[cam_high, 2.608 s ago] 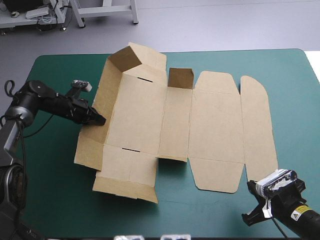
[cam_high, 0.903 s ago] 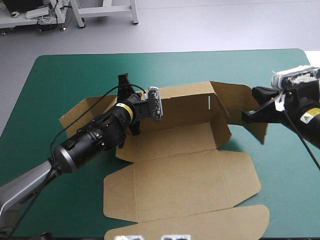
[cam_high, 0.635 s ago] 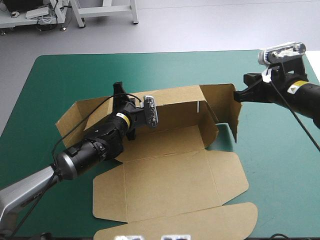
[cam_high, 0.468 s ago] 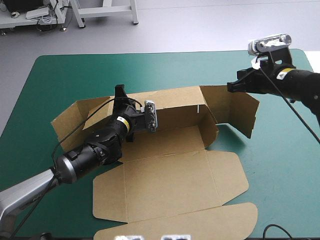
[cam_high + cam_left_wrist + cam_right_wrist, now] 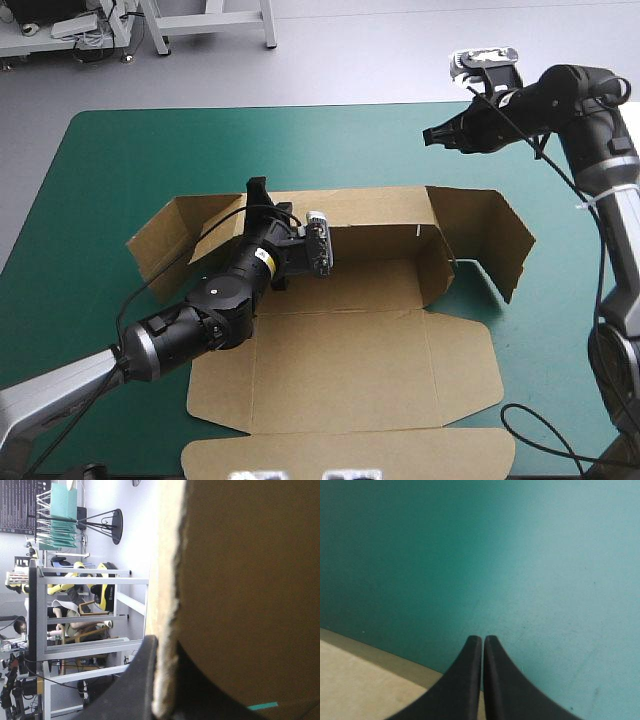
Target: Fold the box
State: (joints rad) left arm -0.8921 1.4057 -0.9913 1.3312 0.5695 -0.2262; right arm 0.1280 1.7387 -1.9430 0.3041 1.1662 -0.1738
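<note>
Here, the left gripper (image 5: pixel 257 192) is clamping the top edge of the far wall of the box (image 5: pixel 350 340). Its wrist view is showing this up close: two black fingers are gripping the edge of the brown board. Only the high view is showing the whole box, sitting mid-table (image 5: pixel 120 150), far wall standing, end flaps up at left and right, lid lying flat toward the near edge. The right gripper (image 5: pixel 482 641) is pinched together, holding nothing. From above it is hanging past the far wall, apart from the box.
</note>
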